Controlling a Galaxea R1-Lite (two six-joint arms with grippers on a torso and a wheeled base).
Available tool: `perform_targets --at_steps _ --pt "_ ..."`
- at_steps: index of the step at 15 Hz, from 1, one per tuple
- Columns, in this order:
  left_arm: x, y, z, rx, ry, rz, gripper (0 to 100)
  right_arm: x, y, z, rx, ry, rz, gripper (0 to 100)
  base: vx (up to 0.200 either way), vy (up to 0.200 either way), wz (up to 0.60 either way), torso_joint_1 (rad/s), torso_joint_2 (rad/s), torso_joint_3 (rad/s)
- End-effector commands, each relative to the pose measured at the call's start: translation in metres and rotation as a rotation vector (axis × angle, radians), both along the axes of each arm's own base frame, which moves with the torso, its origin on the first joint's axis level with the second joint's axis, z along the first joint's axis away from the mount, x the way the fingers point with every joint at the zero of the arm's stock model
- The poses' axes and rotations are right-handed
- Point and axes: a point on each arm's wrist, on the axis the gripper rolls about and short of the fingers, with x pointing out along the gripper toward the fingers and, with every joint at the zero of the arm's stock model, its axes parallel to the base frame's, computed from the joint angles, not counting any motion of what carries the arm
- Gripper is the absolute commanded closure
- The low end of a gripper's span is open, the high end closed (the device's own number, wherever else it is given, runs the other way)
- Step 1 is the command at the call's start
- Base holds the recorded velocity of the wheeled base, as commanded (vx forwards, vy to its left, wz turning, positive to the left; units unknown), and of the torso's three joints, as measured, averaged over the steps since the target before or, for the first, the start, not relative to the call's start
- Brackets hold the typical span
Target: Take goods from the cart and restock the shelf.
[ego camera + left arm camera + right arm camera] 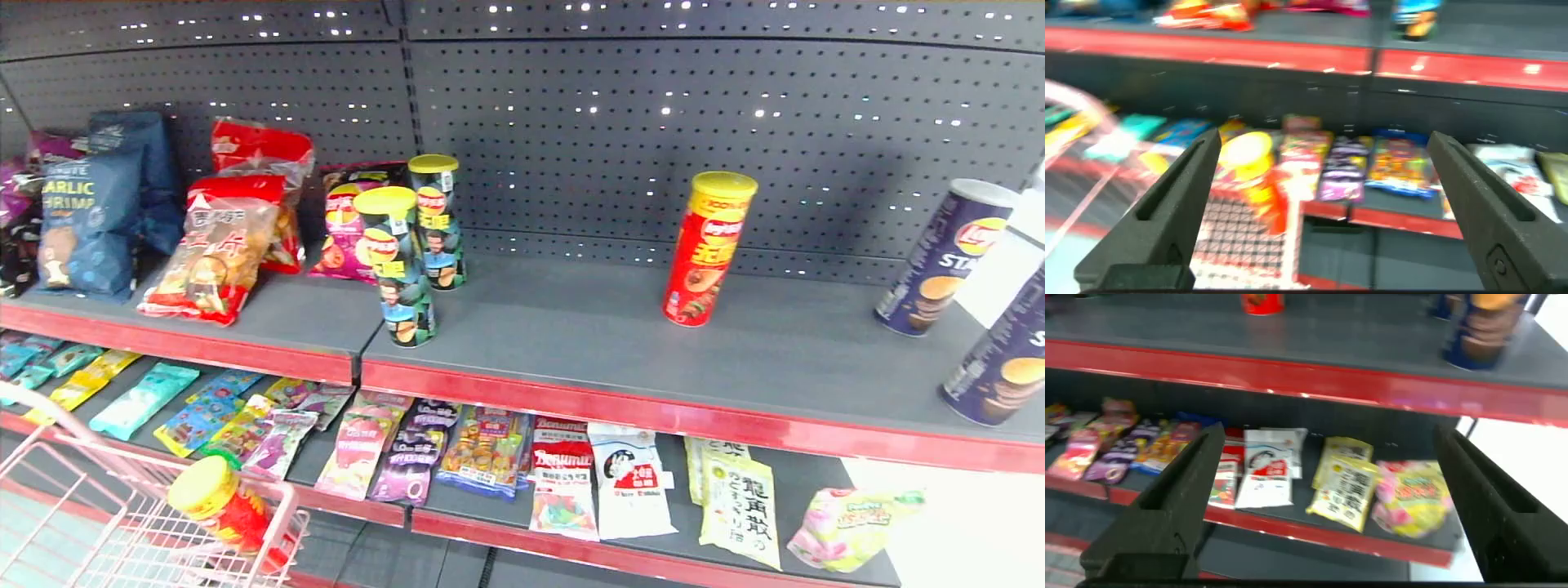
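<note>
Both jaws spread: left gripper (1324, 143) facing yellow-lidded can (1251, 167) in cart (1237, 235), right gripper (1328, 437) facing shelf (1315, 376).

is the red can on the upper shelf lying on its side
No, the red cylindrical chip can with a yellow lid stands upright on the grey upper shelf.

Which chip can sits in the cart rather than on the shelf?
The red, yellow-lidded can tilted in the pink cart; the other five stand on the upper shelf.
</note>
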Motion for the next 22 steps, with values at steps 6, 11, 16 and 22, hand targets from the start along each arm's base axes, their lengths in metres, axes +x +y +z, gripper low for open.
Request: perform_targets --at_steps 6,11,16,22 --pt "-0.0001 0.0000 0.0000 0.000 -0.001 0.000 0 0.0001 0.0000 0.0000 0.000 0.001 0.000 0 0.000 0.000 0.60 0.004 0.00 0.004" --pt "-0.0001 0.0000 0.0000 0.000 -0.001 0.000 0 0.0001 0.0000 0.0000 0.001 0.001 -0.001 0 0.000 0.000 0.00 0.000 0.00 0.000" --pt "-0.0001 0.0000 0.0000 0.000 -0.001 0.000 0 0.0001 0.0000 0.0000 0.004 0.001 -0.003 0 0.000 0.000 0.00 -0.116 0.29 0.168" --pt "-0.0001 0.0000 -0.0002 0.000 0.000 -0.001 0 0.0001 -0.0001 0.0000 0.007 0.001 -0.006 0 0.000 0.000 0.00 -0.155 0.37 0.218"
